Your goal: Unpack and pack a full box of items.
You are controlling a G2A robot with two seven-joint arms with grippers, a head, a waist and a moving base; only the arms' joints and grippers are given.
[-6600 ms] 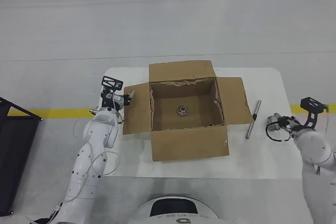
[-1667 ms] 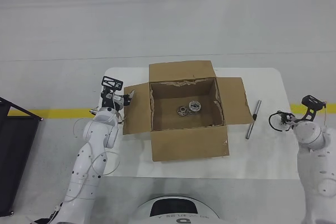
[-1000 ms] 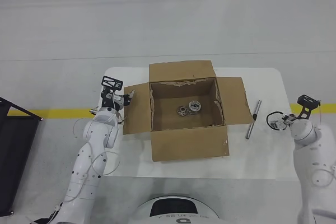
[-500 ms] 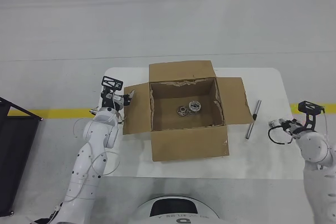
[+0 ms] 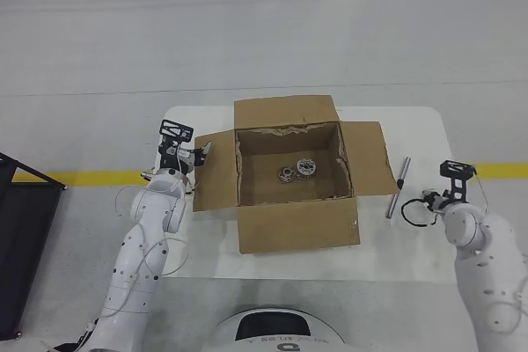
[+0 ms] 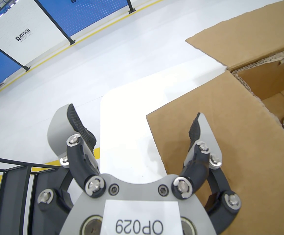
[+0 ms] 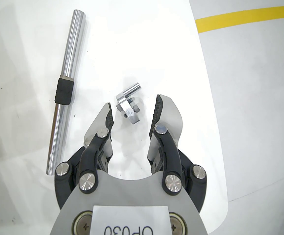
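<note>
Right gripper (image 7: 134,105), printed label on its wrist plate, fingers spread either side of a small metal fitting (image 7: 128,108) on the table (image 7: 144,37); steel rod (image 7: 67,84) nearby. Left gripper (image 6: 134,111), likewise labelled, spread wide at a flap of the cardboard box (image 5: 295,227), which holds two flanged parts (image 5: 296,168).

Top camera overhead, far; wrist cameras close, left toward box (image 6: 220,138), right down onto table (image 7: 137,25).

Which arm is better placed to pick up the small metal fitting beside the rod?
Right. The right gripper, open, hangs over the fitting, fingers either side; the left gripper is beyond the box.
</note>
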